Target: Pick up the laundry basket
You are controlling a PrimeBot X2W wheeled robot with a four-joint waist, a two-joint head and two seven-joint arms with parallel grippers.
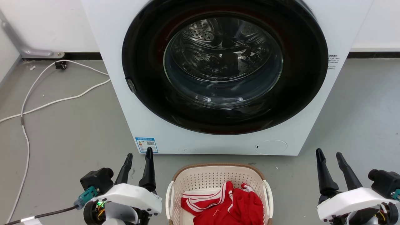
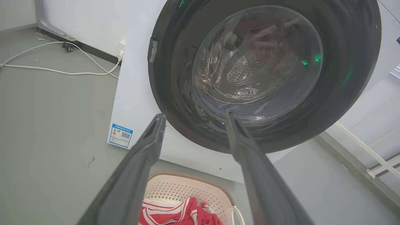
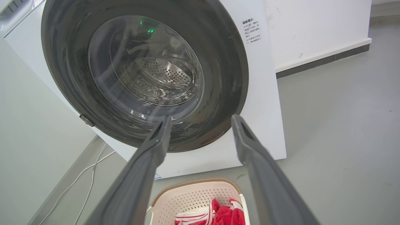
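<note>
The laundry basket (image 1: 200, 179), cream and perforated with a brown woven-look rim and white loop handles, stands on the grey floor at the bottom centre of the head view, holding red and white clothing (image 1: 228, 204). My left gripper (image 1: 139, 153) hangs open to the basket's left, apart from it. To the basket's right, also apart from it, my right gripper (image 1: 329, 153) is open with nothing between its fingers. The left wrist view catches the basket (image 2: 181, 187) low between the fingers, and the right wrist view has the basket (image 3: 193, 195) in the same place.
A white front-loading washing machine (image 1: 125, 93) with a dark round door (image 1: 225, 68) stands right behind the basket. White cables (image 1: 56, 101) trail over the floor at the left. Open grey floor lies on both sides of the machine.
</note>
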